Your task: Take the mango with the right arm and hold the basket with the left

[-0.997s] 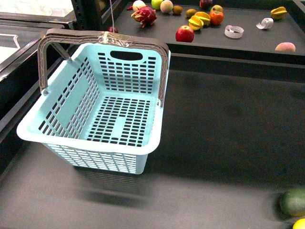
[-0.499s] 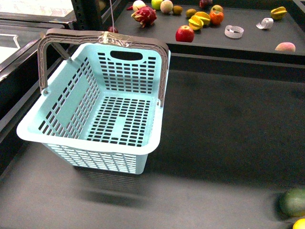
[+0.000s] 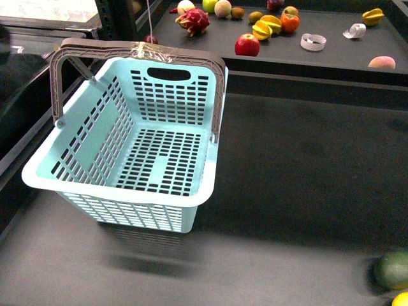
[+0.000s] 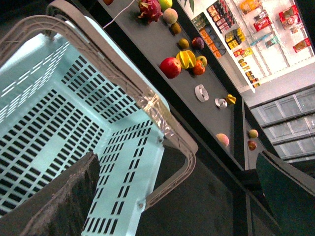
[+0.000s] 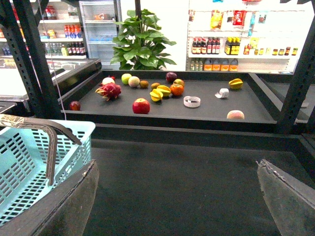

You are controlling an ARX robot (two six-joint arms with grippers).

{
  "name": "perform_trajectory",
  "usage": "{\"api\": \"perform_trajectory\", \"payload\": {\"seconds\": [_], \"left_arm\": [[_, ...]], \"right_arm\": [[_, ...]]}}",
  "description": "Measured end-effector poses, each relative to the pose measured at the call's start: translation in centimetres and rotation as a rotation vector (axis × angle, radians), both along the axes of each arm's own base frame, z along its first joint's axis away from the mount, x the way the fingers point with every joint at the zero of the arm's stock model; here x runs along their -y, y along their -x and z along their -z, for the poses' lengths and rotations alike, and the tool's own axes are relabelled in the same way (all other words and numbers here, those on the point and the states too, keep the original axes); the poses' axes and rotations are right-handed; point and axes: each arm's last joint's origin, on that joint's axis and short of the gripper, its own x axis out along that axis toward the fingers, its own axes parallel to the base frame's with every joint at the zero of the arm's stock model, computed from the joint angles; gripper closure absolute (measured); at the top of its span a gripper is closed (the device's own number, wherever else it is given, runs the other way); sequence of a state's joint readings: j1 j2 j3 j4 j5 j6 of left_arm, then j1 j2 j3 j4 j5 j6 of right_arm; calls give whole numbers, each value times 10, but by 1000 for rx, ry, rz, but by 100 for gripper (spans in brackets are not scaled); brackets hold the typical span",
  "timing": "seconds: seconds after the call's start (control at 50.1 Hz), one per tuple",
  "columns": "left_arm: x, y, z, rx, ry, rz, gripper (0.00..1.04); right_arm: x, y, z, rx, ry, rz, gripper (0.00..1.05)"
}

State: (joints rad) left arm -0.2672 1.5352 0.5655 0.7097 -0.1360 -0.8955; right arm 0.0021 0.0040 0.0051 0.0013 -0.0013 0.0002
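a small grocery shop, stocked shelves (image 5: 236,49), drinks fridge (image 5: 98,22), fruit (image 5: 141,105) on a display tray (image 5: 211,115)

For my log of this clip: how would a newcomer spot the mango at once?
From the turquoise basket, look across the dark table to its near right corner. A dark green oval fruit lies there, and the mango sits just nearer than it, mostly cut off by the picture's edge. It is plain yellow where its neighbour is green.
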Motion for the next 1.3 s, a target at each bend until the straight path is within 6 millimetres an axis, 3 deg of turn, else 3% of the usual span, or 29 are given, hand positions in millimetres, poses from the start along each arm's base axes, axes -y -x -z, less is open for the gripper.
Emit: {"api": "perform_trajectory", "payload": {"seconds": [0.179,0.299,0.658,0.738,0.917,1.097,1.197,1.296], "left_arm": [[26,-74,18,-52,47,-37,6],[38,-109,39,-89,53,-68,6],[79,-179,75,-87,42,-60,6],[83,-184,84,-102,31,-57,10],[87,-186,89,-121,34,-60,49],[87,-183,82,-138,120,-18,78],[85,-172,81,-147,100,16,88],[80,-155,72,-142,51,76,89]], "right_arm": [[0,0,0,0,0,0,8],[0,0,0,0,0,0,8],[0,0,0,0,0,0,8],[0,0,0,0,0,0,8],[0,0,0,0,0,0,8],[0,0,0,0,0,0,8],[0,0,0,0,0,0,8],[0,0,0,0,0,0,8]]}}
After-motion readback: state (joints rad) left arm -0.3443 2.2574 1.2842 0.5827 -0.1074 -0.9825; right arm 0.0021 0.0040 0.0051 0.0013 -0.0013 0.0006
